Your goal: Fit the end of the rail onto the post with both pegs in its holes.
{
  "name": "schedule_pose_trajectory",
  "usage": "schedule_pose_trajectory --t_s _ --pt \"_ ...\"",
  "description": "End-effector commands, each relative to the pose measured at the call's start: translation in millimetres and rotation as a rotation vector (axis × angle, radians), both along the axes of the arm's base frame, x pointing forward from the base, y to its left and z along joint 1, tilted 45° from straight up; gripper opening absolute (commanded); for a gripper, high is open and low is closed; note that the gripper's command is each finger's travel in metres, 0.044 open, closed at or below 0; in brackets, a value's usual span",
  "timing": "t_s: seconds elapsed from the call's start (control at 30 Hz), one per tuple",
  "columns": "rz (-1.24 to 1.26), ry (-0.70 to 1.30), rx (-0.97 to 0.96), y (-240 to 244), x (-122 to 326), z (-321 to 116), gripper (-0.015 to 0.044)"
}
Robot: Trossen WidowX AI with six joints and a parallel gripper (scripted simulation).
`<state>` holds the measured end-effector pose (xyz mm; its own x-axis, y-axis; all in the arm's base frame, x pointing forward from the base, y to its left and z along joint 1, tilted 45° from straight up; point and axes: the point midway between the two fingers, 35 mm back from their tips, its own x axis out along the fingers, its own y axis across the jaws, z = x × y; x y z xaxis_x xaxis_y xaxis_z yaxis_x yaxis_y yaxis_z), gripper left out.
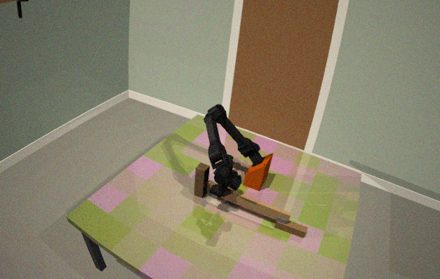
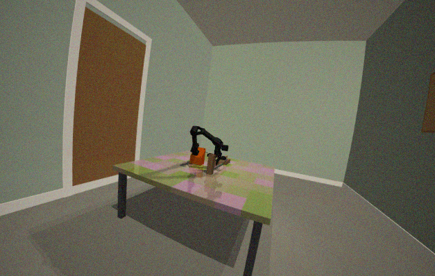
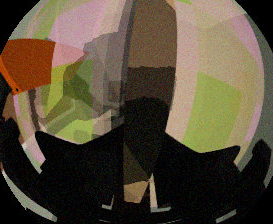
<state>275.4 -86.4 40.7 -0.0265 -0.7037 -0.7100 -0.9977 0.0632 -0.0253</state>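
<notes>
in the claw (image 1: 219, 191) (image 2: 220, 161) (image 3: 139, 127), pinched near its post end: the rail (image 1: 260, 207) (image 3: 152, 45), long axis slanting to lower right in the top view, toward the footboard block (image 1: 294, 230). just left of the claw: the post (image 1: 201, 180) (image 2: 210, 164); peg engagement, cannot tell. likely next, easing leftward along that axis.

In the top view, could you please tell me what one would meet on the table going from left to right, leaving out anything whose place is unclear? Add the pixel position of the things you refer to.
Wooden post (image 1: 201, 180) (image 2: 210, 164) → hand (image 1: 220, 190) (image 3: 139, 127) → low footboard block (image 1: 291, 228).
</notes>
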Motion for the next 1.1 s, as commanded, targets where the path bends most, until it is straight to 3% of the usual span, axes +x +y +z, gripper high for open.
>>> schedule_pose_trajectory --t_s 0.0,1.07 --pt "0.005 -0.008 -0.002 1.4 2.6 1.3 0.0" --pt "0.005 -0.008 -0.003 -5.3 2.1 7.5 0.0"
